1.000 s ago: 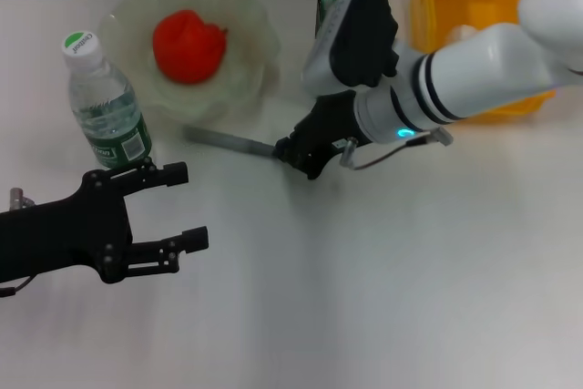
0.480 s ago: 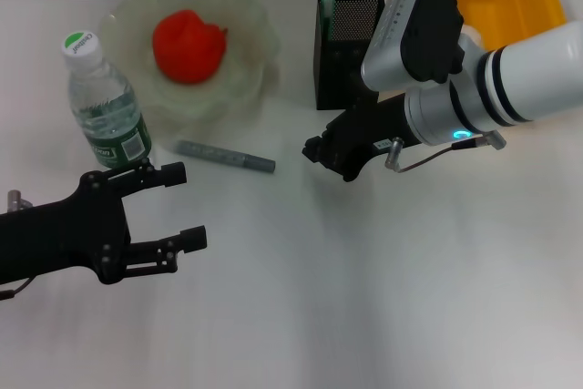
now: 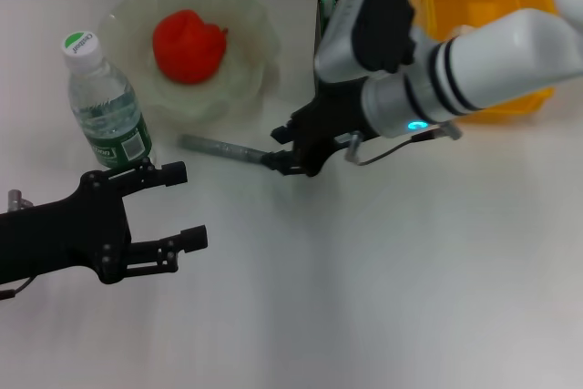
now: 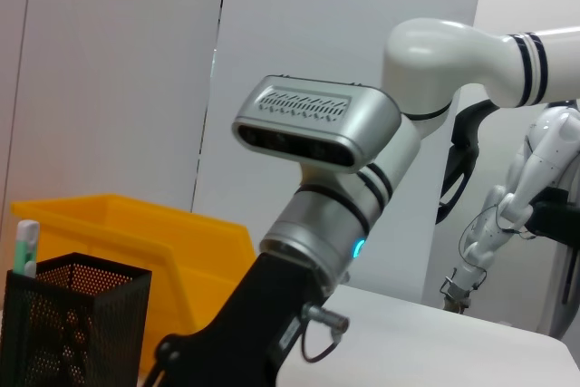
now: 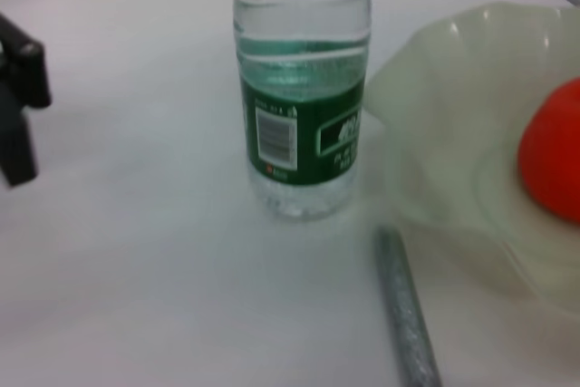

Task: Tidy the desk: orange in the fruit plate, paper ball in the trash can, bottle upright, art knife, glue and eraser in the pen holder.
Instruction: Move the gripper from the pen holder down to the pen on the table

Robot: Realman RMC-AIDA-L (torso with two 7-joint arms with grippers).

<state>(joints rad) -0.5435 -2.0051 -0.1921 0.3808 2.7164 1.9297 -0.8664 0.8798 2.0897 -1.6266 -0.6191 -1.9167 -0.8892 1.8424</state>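
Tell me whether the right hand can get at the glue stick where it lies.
Probably yes. The right hand is already down at the near end of the glue, which lies flat on bare desk in front of the fruit plate and to the right of the bottle, with nothing blocking that end.

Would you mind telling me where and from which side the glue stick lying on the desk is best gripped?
The glue lies flat on the desk, so probably from above, fingers across its narrow width. Its end nearer the right gripper is freest; the other end sits near the fruit plate and the bottle.
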